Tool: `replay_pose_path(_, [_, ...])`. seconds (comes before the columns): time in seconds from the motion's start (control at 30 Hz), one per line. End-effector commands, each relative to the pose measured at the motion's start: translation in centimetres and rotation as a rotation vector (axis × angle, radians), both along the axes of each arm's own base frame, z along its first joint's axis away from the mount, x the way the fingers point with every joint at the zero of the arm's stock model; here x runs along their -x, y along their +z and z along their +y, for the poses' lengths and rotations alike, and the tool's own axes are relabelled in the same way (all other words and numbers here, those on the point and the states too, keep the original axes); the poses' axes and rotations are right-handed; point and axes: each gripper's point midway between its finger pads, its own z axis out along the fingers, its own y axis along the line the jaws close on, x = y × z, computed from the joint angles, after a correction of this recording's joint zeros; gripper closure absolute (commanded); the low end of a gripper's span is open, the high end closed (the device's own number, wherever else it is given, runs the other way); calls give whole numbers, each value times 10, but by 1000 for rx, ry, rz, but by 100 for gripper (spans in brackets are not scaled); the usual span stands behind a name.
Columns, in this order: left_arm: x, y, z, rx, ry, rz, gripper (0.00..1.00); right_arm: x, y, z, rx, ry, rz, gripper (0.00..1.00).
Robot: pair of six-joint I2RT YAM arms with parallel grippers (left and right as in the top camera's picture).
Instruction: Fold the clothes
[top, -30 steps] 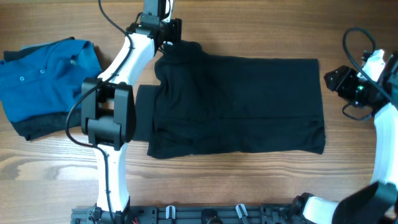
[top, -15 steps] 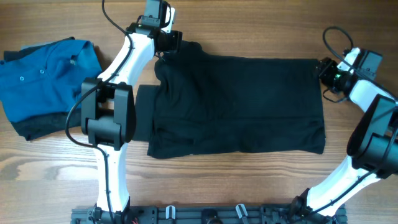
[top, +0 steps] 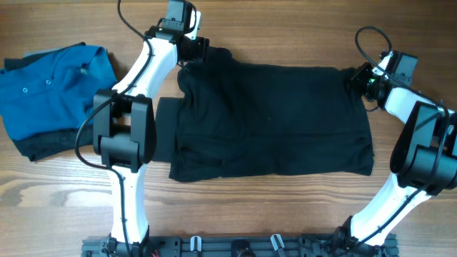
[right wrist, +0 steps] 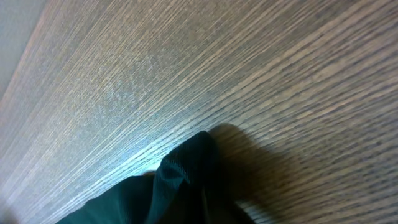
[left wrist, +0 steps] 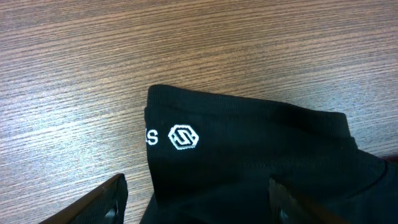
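The clothes, one black shirt (top: 271, 121), lie spread across the middle of the wooden table. My left gripper (top: 194, 48) is at the shirt's far left corner. In the left wrist view it (left wrist: 199, 205) stands open, its fingers (left wrist: 115, 196) on either side of a folded black edge (left wrist: 249, 155) that bears a small white logo (left wrist: 184, 137). My right gripper (top: 357, 77) is at the shirt's far right corner and is shut on it. In the right wrist view the pinched black corner (right wrist: 180, 180) bunches up off the wood; the fingers themselves are hidden.
A blue button-up shirt (top: 53, 89) lies crumpled at the far left on a dark grey garment (top: 43, 146). A black rail (top: 235, 246) runs along the table's front edge. Bare wood (top: 285, 207) lies between it and the shirt.
My right gripper has moved left from beyond the shirt onto its far right corner and shut on it, drawing that corner slightly inward. The left gripper has stayed at the far left corner.
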Motion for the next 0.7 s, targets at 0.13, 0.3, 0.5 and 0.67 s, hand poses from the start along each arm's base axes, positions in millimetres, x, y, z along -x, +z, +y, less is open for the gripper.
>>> replay_pose_path(0.13, [-8, 18, 6, 47, 9, -34, 30, -4, 60, -22, -18, -33, -110, 96])
replay_pose_path(0.3, [-6, -15, -14, 168, -57, 30, 36, 7, 93, 1, -105, 48, -137, 96])
replay_pose_path(0.5, [-26, -43, -24, 238, -43, -14, 38, 35, 68, 12, -86, 129, -6, 95])
replay_pose_path(0.67, [-30, -60, -25, 248, -28, -12, 81, 38, 65, 14, -79, 146, 8, 96])
